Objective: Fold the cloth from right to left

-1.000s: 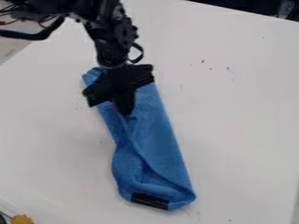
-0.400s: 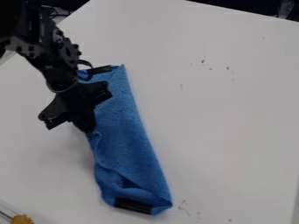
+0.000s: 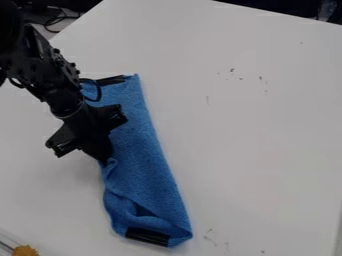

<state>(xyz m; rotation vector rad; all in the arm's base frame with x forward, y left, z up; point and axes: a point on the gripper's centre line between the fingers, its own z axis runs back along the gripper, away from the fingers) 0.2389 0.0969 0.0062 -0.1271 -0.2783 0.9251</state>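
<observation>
Blue cloth (image 3: 143, 165) lies long, near to far, left of centre on the white surface (image 3: 254, 125). Hand (image 3: 103, 159) is pinching its L edge, AFAICT, tips down low. Fold's prob. mostly done. Main risk: if I lift w/o a full release, the pinched bit drags the top layer & skews the fold. Near end's rumpled & gaping, so a tug cd. open it.

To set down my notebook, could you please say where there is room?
The widest bare patch, with a few marks, lies between the blue cloth and the right edge of the white table. A smaller one lies between cloth and orange item, bottom left. It is crowded where the gripper meets the cloth's left edge.
</observation>
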